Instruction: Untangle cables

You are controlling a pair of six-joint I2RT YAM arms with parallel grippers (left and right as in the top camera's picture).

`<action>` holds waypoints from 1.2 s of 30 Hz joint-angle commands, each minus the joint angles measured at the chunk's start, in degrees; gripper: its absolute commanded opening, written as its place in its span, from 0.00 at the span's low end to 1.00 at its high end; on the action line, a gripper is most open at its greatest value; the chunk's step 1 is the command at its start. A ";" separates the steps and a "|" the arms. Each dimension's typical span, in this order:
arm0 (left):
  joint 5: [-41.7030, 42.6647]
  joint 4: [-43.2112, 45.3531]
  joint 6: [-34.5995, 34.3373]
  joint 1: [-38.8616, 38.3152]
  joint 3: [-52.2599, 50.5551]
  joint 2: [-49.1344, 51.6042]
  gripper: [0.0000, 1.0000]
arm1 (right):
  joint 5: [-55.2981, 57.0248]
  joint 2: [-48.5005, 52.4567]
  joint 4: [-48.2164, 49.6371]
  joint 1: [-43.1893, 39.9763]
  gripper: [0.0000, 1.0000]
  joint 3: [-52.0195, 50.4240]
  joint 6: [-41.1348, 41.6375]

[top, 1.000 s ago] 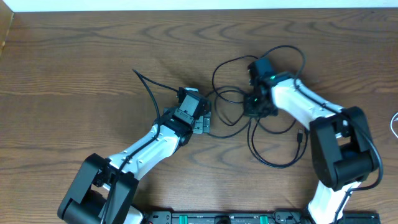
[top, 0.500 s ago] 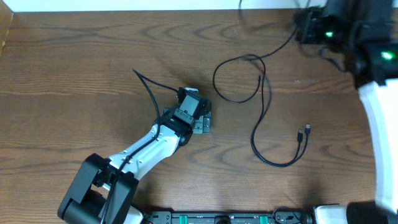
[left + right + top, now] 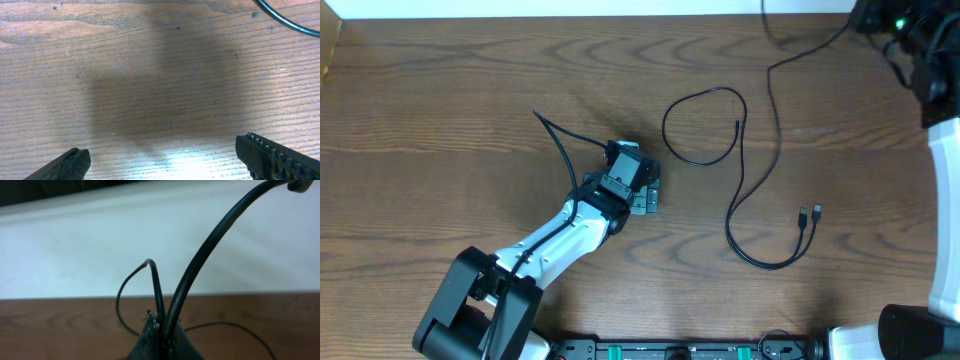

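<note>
Overhead, the thin black cable (image 3: 764,265) lies on the brown wooden table (image 3: 470,100) right of centre: one loop and a long curve ending in two small plugs. Another stretch rises to the right gripper (image 3: 872,18), lifted at the far right corner. In the right wrist view its fingertips (image 3: 148,344) are pinched together on the cable. The left gripper (image 3: 638,188) rests mid-table, jaws wide apart.

Dark brown wooden tabletop (image 3: 440,120), grain running side to side. A white strip (image 3: 520,8) runs all along its far edge. At the far left corner sits a paler wooden piece (image 3: 328,45). Along the near edge there's a black rail (image 3: 680,351) with small green spots. Close up, a broad soft shadow (image 3: 165,95) lies on the wood.
</note>
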 commanded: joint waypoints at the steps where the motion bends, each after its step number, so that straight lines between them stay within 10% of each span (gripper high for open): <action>1: 0.57 1.38 -1.03 0.33 0.48 -0.33 0.98 | 1.16 -1.22 0.00 0.04 0.01 6.56 -3.50; 7: 5.42 5.97 -1.18 0.33 0.48 -0.33 0.98 | -0.83 -1.20 0.04 0.07 0.01 19.39 -0.15; 21: 56.19 20.00 -0.20 -2.10 0.48 -0.63 0.99 | -2.08 0.13 -18.69 0.07 0.01 31.28 5.88; 36: 17.92 25.42 -0.24 -23.02 0.48 1.31 0.99 | -2.29 4.63 -27.08 0.28 0.01 31.23 9.70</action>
